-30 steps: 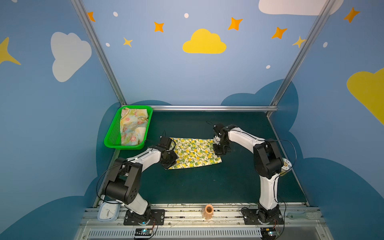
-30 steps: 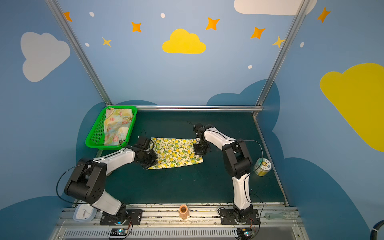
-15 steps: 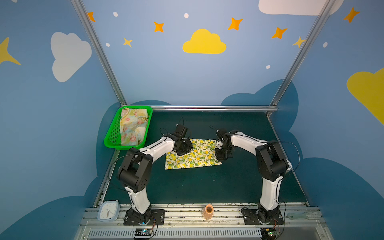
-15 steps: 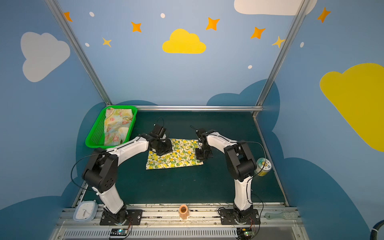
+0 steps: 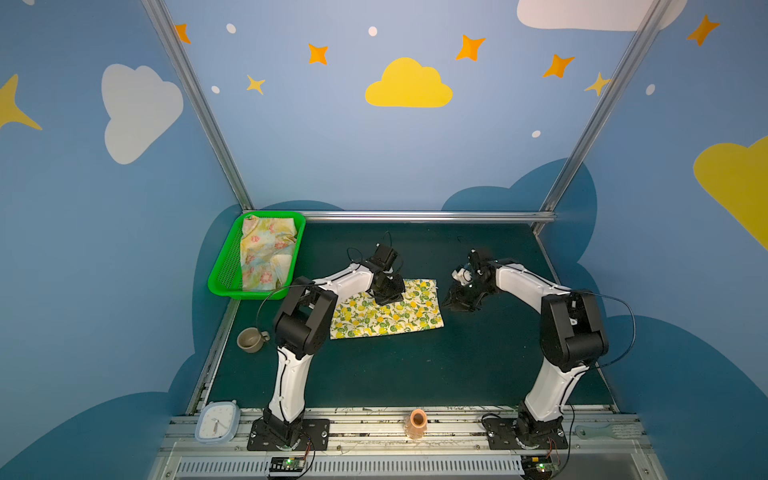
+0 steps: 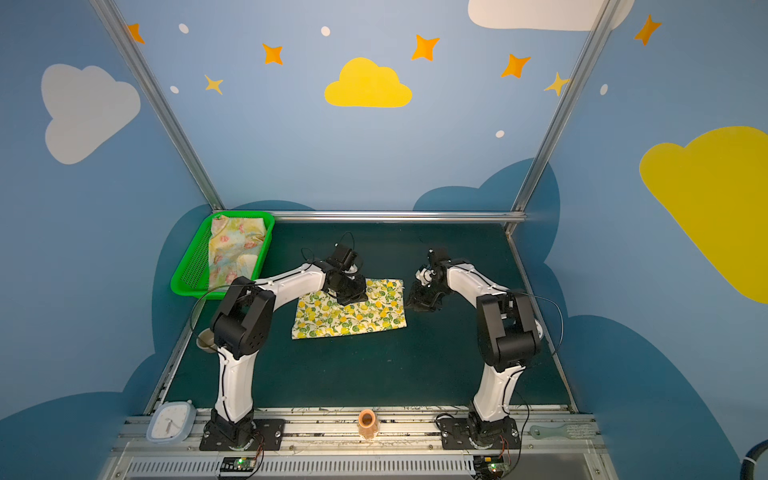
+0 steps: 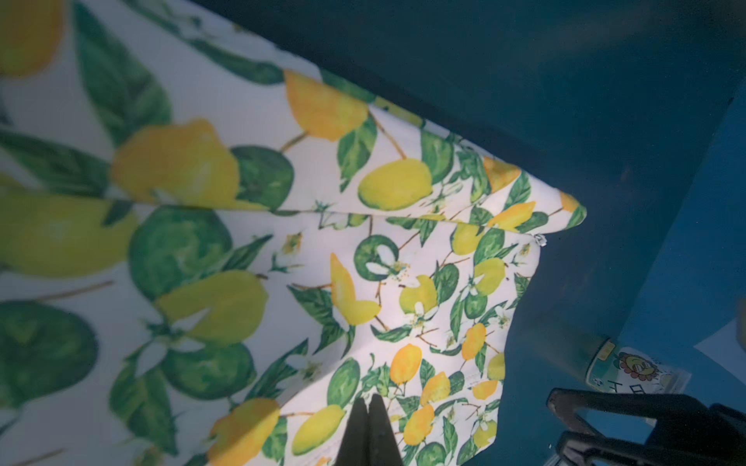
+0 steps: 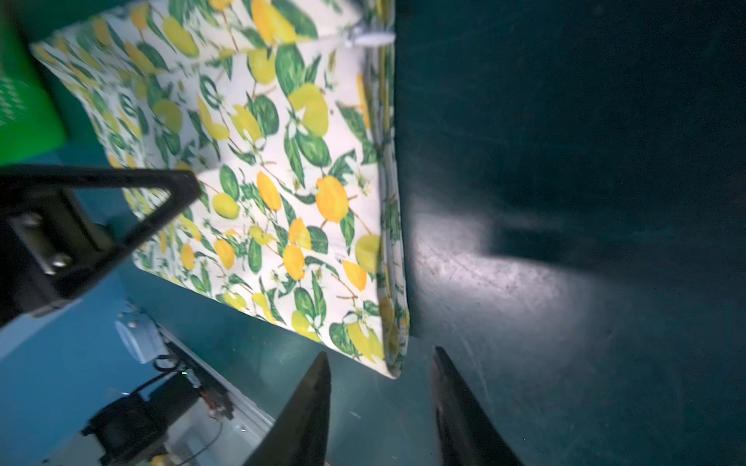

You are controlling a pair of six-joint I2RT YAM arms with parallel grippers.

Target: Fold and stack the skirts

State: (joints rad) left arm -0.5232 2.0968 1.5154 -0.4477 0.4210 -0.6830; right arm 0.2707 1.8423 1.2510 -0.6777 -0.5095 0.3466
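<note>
The lemon skirt (image 5: 386, 318) is lying folded on the tabletop (image 5: 415, 374), the left gripper (image 5: 388, 297) pressed together on it, the right gripper (image 5: 453, 302) spread beside it. Next is likely folding the lemon skirt further.

Thin, matt woven cloth in the cream skirt printed with yellow lemons and green leaves (image 5: 390, 318), smooth apart from one soft crease; the same thin matt cloth, more rumpled, in the pale yellow skirt with pink flowers and blue-green blotches (image 5: 266, 257). Smooth moulded plastic, pierced with fine holes, in the bright green rectangular basket (image 5: 226, 272). Dark green tabletop mat (image 8: 504, 282): dull overall, scuffed and scratched, faintly shiny under the light. Brushed bare metal along the silver frame rail (image 5: 415, 216). Smooth, slightly glossy white plastic shells and matt black joints on the left arm (image 5: 289, 386) and right arm (image 5: 548, 386).
</note>
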